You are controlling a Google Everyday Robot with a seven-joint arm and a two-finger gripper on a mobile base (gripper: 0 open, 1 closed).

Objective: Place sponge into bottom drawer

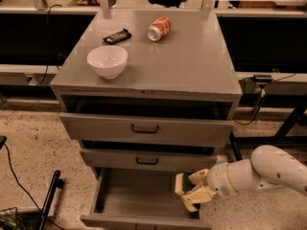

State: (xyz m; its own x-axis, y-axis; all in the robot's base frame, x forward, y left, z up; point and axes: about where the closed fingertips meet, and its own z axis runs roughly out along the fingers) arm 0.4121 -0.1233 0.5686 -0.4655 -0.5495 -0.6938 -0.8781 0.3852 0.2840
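The sponge (183, 183), dark green over pale yellow, is held in my gripper (188, 191) at the right side of the bottom drawer (129, 200), just above its grey interior. The bottom drawer is pulled out wide under the two upper drawers. My white arm (261, 172) reaches in from the lower right. The gripper is shut on the sponge.
The grey cabinet top (192, 61) bears a white bowl (107, 61), a red soda can (159, 28) on its side and a dark snack bar (117, 36). The upper drawers (144, 128) stand slightly open. A black pole (48, 200) and cables lie on the floor at left.
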